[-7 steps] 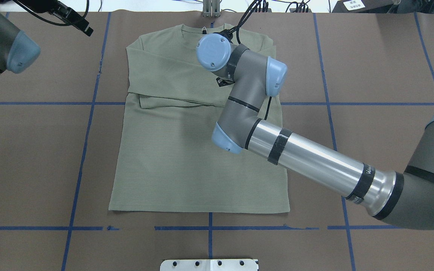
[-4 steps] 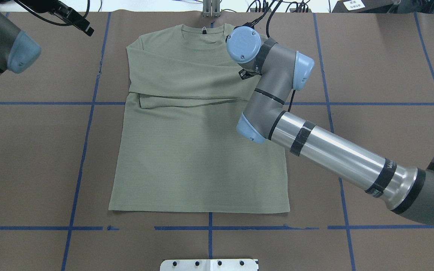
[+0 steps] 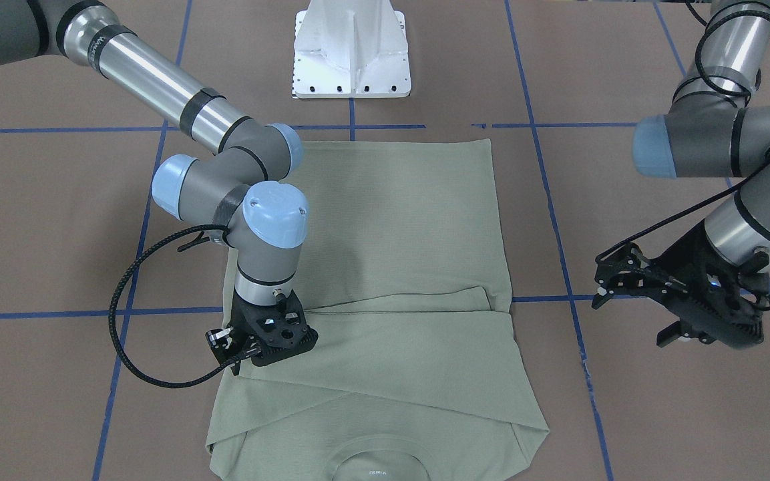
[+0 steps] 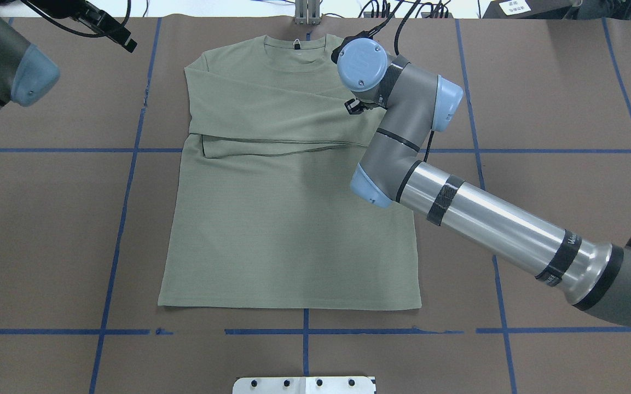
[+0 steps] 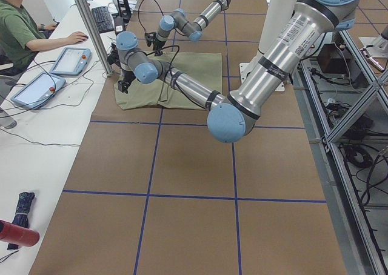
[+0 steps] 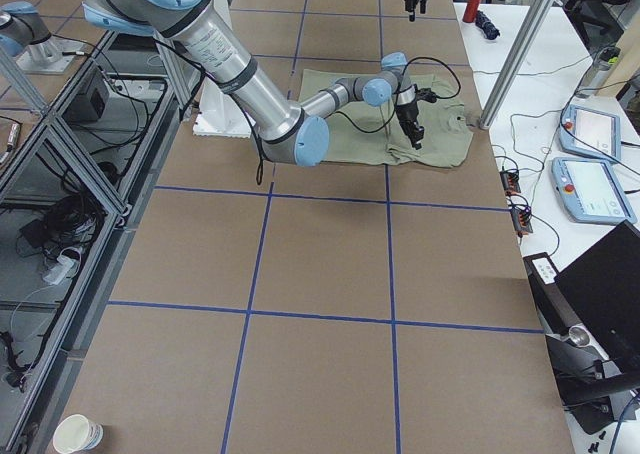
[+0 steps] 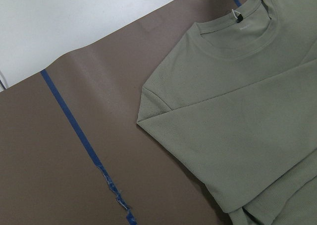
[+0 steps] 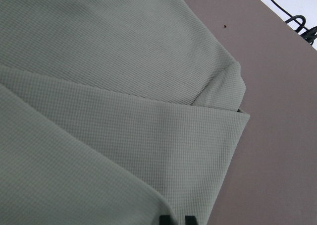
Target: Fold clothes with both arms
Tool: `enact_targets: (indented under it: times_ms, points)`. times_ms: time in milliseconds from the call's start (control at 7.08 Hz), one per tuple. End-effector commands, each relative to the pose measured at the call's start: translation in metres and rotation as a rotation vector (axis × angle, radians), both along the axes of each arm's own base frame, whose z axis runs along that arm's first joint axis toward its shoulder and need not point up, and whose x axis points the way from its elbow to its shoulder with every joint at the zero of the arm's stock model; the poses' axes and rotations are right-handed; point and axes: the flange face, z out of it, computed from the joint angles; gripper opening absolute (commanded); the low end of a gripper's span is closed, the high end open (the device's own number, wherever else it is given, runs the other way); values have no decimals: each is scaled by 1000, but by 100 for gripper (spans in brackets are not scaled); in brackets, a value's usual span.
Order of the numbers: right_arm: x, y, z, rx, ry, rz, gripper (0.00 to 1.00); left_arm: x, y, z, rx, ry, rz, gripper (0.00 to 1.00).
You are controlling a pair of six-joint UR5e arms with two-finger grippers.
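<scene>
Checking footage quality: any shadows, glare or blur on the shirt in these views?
Overhead view: soft shadow on the shirt beside the right arm, its silver tube glaring. Right wrist view: knit weave sharp. Left wrist view: pale sheen on the table cover.

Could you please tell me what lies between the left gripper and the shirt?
In the front-facing view, only brown table covering, crossed by a blue tape line, separates the left gripper from the shirt; no object lies there.
</scene>
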Motion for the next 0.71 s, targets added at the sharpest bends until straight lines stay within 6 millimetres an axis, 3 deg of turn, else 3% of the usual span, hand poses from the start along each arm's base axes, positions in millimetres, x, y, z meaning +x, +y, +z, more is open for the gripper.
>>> enact_targets:
  times_ms: [0, 141, 282, 424, 565]
  points:
    - [15, -3, -18, -158, -235, 53, 100, 0, 13, -14, -62, 36, -61, 100]
    - [26, 9, -21, -255, -329, 107, 100, -6, 51, -12, -98, 74, -89, 100]
    - [48, 33, -24, -342, -433, 134, 100, -3, 89, -19, -148, 116, -108, 100]
    - [87, 75, -10, -395, -521, 183, 100, 13, 128, -28, -188, 134, -156, 100]
    - [121, 122, -6, -410, -593, 203, 100, 32, 154, -35, -221, 148, -182, 100]
